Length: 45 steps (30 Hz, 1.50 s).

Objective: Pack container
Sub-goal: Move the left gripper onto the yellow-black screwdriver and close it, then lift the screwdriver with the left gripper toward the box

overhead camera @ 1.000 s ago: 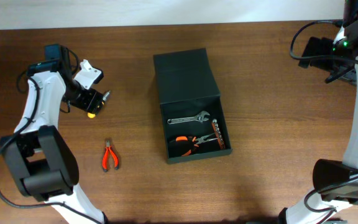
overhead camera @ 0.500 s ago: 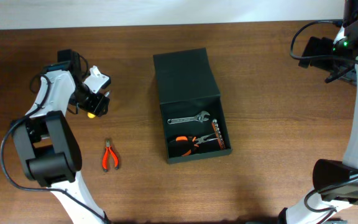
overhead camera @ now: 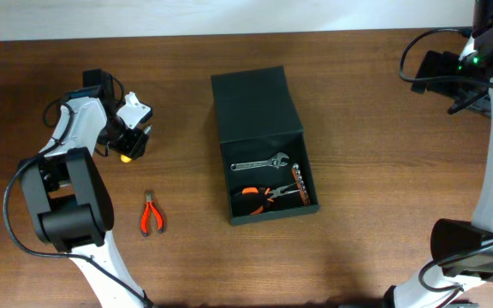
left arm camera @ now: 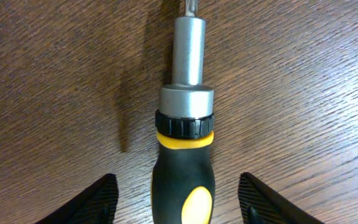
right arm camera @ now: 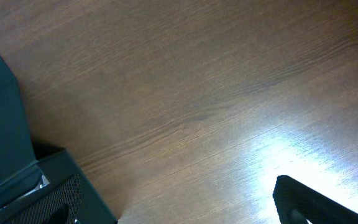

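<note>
The dark green container lies open at mid table, its flap lid folded back. Inside are a silver wrench, orange-handled pliers and a bit set. My left gripper is open and low over a black-and-yellow screwdriver on the table. In the left wrist view the screwdriver's handle lies between the spread jaws without touching them. My right gripper is open and empty at the far right. A corner of the container shows in the right wrist view.
Red-handled pliers lie on the table below the left gripper, to the left of the container. The table's far edge runs along the top of the overhead view. Bare wood lies under the right gripper.
My left arm has swung its wrist in, and the gripper has shifted slightly right and settled over the screwdriver. The right arm has not moved.
</note>
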Each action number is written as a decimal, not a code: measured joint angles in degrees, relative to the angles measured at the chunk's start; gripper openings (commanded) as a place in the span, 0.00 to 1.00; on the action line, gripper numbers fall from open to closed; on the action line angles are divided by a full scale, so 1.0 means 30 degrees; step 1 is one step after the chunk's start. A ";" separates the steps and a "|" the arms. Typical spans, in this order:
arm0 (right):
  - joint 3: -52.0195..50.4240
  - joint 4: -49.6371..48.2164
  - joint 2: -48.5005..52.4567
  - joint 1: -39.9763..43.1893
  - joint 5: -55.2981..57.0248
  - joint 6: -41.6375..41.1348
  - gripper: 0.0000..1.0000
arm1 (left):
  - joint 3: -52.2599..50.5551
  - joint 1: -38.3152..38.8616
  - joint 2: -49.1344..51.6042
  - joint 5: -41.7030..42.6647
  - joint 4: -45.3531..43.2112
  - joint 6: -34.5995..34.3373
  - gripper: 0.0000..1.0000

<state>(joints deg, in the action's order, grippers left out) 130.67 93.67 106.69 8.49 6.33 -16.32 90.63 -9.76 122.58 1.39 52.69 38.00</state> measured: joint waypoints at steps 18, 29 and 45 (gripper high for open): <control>0.0000 0.0007 0.0000 0.0000 0.0000 0.0015 0.99 | 0.0022 0.0007 0.0648 -0.0270 -0.0022 0.0007 0.55; 0.0000 0.0007 0.0000 0.0000 0.0000 -0.0007 0.99 | 0.0022 0.0015 0.0648 -0.0277 -0.0022 -0.0022 0.38; 0.0000 0.0007 0.0000 0.0000 0.0000 0.0007 0.99 | 0.0022 0.0313 0.0648 -0.0430 -0.0022 -0.0248 0.02</control>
<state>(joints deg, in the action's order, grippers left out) 130.67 93.69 106.69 8.49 6.33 -16.29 90.70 -8.82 124.53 0.10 52.62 37.26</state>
